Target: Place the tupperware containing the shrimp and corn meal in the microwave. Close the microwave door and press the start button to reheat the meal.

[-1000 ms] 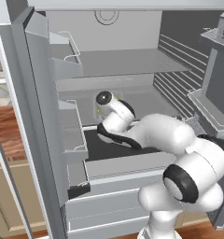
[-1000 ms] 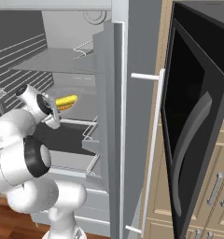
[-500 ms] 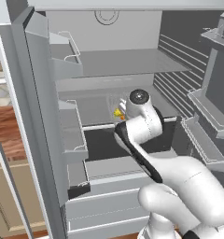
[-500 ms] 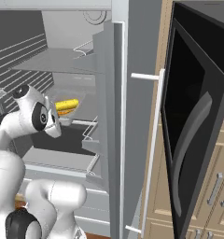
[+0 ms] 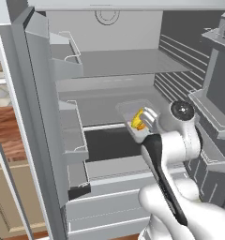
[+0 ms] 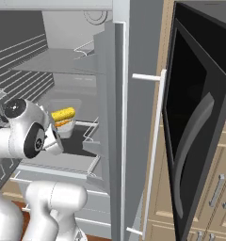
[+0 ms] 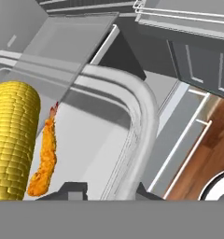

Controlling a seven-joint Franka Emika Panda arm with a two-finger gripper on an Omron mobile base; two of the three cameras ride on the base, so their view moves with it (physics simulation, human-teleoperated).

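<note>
Over fridge shelf, tupperware [image 5: 135, 114] newly lifted (gripper [image 7: 107, 190] astride rim)

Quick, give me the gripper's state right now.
Gripper: its fingertips straddle the tupperware rim, one on each side, closed on it.
</note>
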